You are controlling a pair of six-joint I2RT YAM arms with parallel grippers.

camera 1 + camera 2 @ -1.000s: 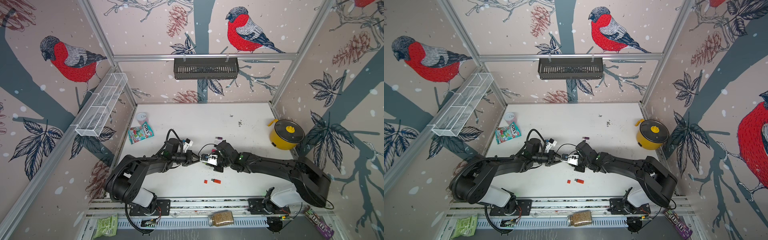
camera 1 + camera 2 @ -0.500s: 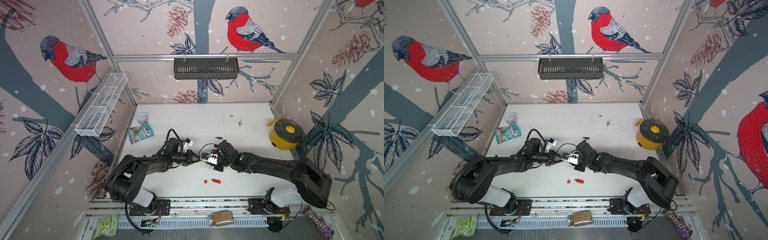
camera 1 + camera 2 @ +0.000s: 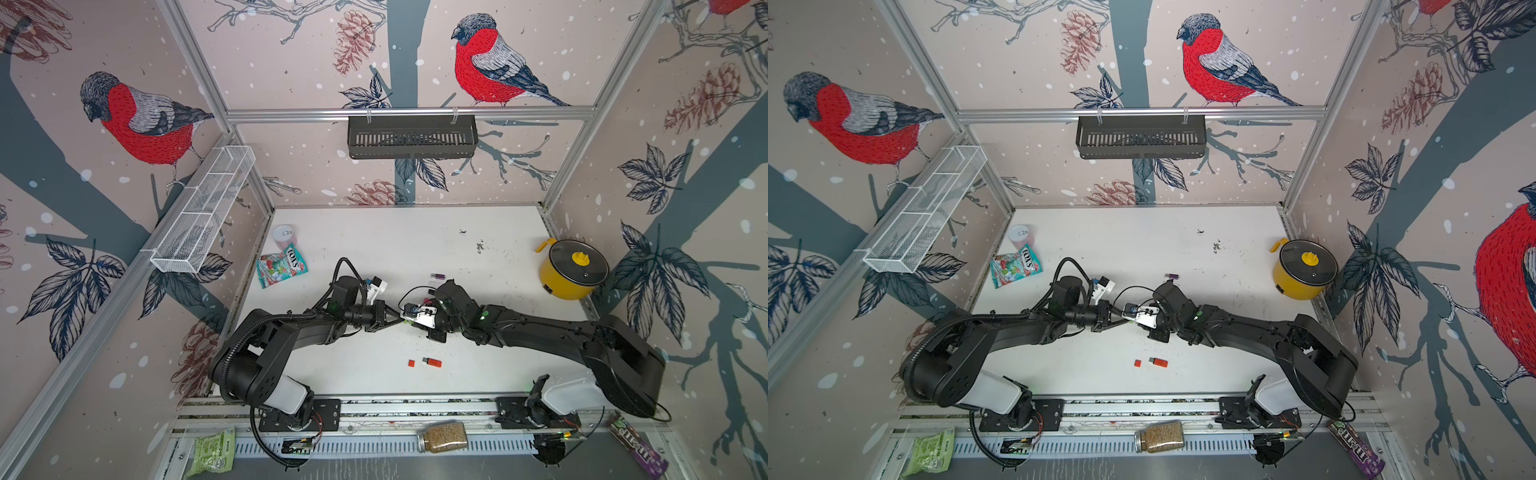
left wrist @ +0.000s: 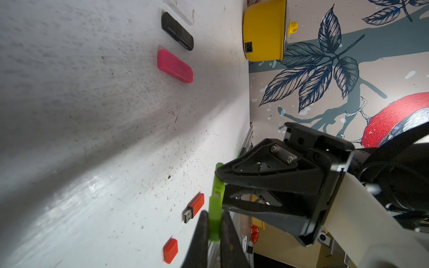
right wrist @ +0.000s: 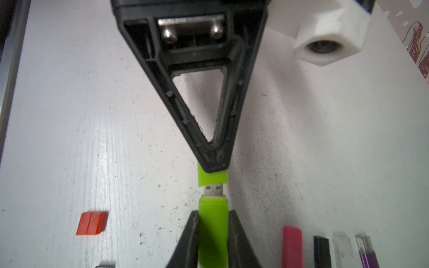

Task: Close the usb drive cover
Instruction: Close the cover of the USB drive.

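Green cap (image 5: pixel 212 179), pinched by the left gripper (image 5: pixel 213 165), met the plug (image 5: pixel 213 190) of the green USB drive (image 5: pixel 213 222) pinched by the right gripper (image 5: pixel 213 232); a straight, aligned push was advised.

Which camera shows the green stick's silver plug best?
Right wrist view: the silver plug sits close up, between green cap and drive. Left wrist view shows it only edge-on; in both top views it is too small.

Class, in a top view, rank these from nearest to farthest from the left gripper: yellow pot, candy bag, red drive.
From the left gripper:
1. Red drive, close by, nearer the robot.
2. Candy bag, by the left wall.
3. Yellow pot, by the right wall.
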